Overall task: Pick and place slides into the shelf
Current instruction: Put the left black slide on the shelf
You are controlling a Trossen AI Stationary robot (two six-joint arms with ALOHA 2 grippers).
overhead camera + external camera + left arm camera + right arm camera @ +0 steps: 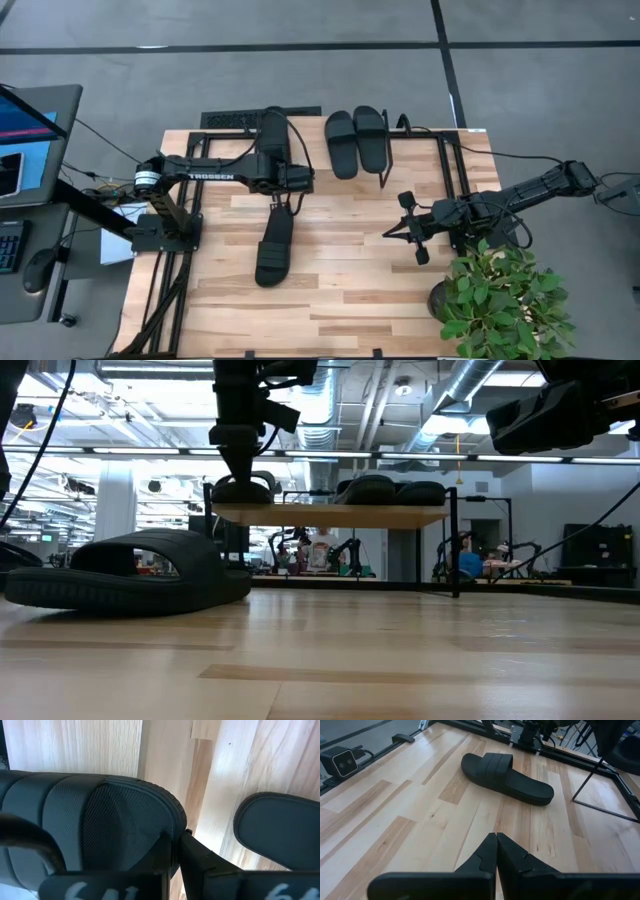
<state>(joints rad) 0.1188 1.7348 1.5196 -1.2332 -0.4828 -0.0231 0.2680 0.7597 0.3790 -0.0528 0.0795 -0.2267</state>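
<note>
Two black slides [357, 140] lie side by side on the shelf [330, 515], a low rack with a light wood top at the table's far side. A third slide [240, 488] rests on the shelf's left end, under my left arm. My left gripper [178, 840] is shut and points down at that slide's rounded end. The fourth slide [274, 246] lies sole-down on the table, nearer than the shelf. My right gripper [496, 839] is shut and hovers over the table's right part [415, 232], away from every slide. My left gripper comes from above with its shut fingertips [167, 847] at the rim of the sole's rounded end [172, 815] on the left-hand shelf slide. Nothing shows between the fingers. The slide lies flat on the shelf top. I cannot tell whether the tips press on the rim or only stand beside it.
A potted green plant [500, 300] stands at the table's near right corner, close to my right arm. Thin black shelf legs [600, 785] stand on the table. A monitor and keyboard [20, 150] sit off the table's left side. Bare wood [360, 280] lies between the table slide and the plant.
</note>
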